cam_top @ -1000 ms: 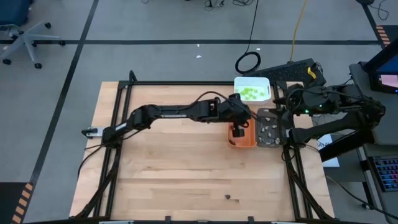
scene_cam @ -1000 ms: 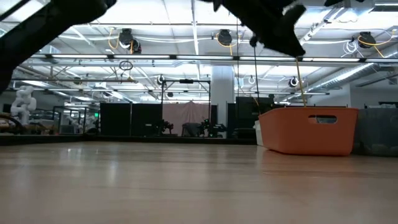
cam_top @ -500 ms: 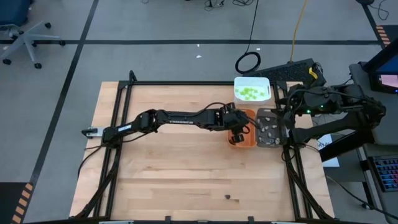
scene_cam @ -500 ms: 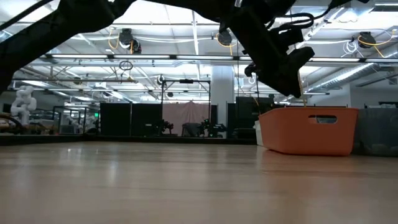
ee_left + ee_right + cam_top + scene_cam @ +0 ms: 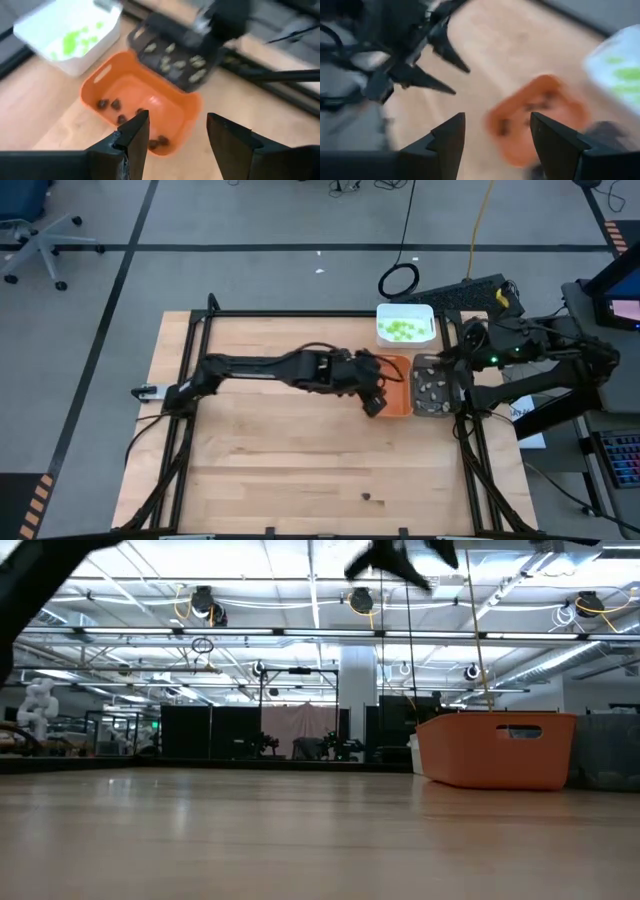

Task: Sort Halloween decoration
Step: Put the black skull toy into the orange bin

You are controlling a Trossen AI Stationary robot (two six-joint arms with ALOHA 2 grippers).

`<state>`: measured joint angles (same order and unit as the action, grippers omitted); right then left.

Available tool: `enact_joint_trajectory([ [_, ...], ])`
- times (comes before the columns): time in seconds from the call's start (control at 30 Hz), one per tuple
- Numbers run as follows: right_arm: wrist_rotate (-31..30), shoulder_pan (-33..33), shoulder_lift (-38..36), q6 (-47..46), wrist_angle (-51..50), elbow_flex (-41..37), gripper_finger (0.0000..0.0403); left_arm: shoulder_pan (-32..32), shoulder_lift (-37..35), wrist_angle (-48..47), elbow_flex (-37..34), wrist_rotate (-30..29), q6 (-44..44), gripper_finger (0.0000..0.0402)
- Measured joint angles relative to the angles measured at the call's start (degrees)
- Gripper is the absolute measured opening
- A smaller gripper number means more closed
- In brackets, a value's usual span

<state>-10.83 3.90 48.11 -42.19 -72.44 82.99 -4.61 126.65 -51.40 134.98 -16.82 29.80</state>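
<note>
**Left arm pulls back from orange tray, fingers empty**

The left gripper [image 5: 374,404] has risen and drawn back from the orange tray [image 5: 398,412], where a second ago it hung low over the tray's inside. It now sits at the tray's near-left edge, its fingers [image 5: 134,134] apart with nothing between them. Judged from that, a dark brown piece has probably just been dropped in; the left wrist view shows several brown pieces [image 5: 116,104] on the orange floor, though which one is new cannot be told.

The lime-green pieces [image 5: 402,330] lie in the white tray [image 5: 383,313] at the table's far edge, and the pale pieces [image 5: 432,387] sit in the grey tray [image 5: 417,361] just beside the orange one. One small dark speck [image 5: 366,497] lies well apart on the bare wood near the front edge; it may be a stray piece.

The right gripper [image 5: 497,136] waits beside the trays, fingers wide and empty.

No brand, label or writing can be read in any view
</note>
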Motion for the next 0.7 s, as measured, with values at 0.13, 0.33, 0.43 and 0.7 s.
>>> enact_joint_trajectory([
  [0.13, 13.1, 1.0, 2.2, -1.0, 9.5, -3.0, 0.0210, -3.4, -5.8, -5.3, 0.1, -0.4, -1.7, 0.0196],
  [0.33, 18.1, 8.6, 11.7, -0.7, 18.2, -5.6, 0.0210, -8.9, -9.0, -19.2, 0.0, -3.3, -1.8, 0.0196],
  [0.43, 16.8, 13.1, 17.0, 1.9, 20.1, -5.7, 0.0210, -12.9, -10.0, -21.7, 0.0, -2.9, -4.2, 0.0196],
  [0.7, 13.7, 24.1, 25.9, 0.3, 26.6, -5.7, 0.0205, -24.5, -11.4, -19.9, -0.1, 0.2, -11.1, 0.0141],
])
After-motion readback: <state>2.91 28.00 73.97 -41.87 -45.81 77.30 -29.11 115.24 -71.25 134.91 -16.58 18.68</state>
